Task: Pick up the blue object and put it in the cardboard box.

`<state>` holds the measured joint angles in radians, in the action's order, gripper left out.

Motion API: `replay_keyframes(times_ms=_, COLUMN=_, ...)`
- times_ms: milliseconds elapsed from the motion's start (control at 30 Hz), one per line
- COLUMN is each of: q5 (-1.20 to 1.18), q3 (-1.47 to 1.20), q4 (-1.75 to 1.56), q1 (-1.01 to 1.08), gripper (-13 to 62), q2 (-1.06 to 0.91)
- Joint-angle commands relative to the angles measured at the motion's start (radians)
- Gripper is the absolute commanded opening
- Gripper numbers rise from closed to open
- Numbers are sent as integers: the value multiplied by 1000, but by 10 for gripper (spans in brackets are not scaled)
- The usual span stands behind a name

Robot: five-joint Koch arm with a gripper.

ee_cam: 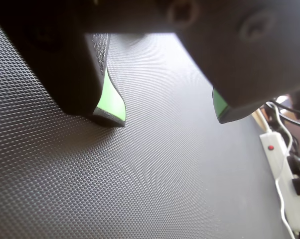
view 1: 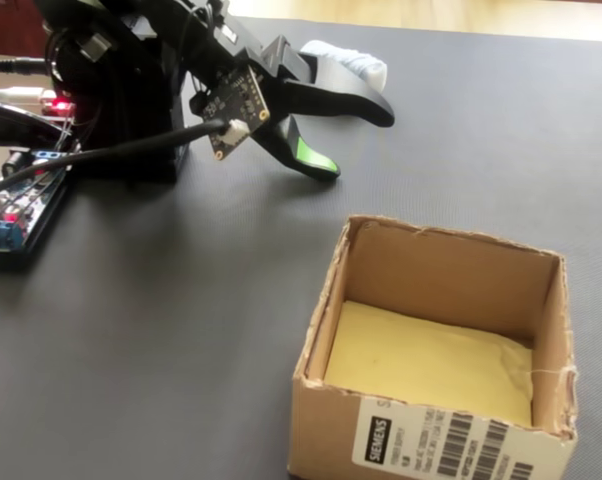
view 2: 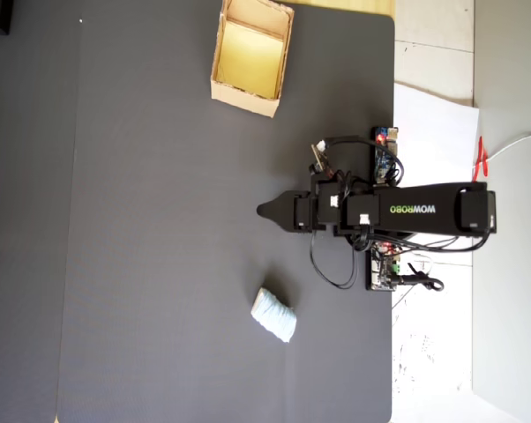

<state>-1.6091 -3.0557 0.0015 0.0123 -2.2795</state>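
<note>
Nearest the fixed view's lens, the cardboard box (view 1: 436,350) sits open-topped on the dark mat (view 1: 161,330), its yellowish floor bare and a barcode label (view 1: 451,448) on its front wall. Beyond it, the gripper (view 1: 359,140) hangs low over the mat with its green-padded jaws spread apart, nothing between them. Farther back, the blue object (view 1: 353,62) lies on the mat behind the jaws, well apart from the box.
</note>
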Motion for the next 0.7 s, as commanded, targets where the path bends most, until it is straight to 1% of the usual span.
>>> replay_keyframes(times_ms=0, q5=-12, q3=-61, q4=48, q1=-5, gripper=343, q2=-87)
replay_keyframes(times_ms=467, q5=-23, q3=-61, q4=43, q1=-12, gripper=344, q2=-87)
replay_keyframes(times_ms=667, q5=-52, q3=-61, q4=37, q1=-83, gripper=345, q2=-87)
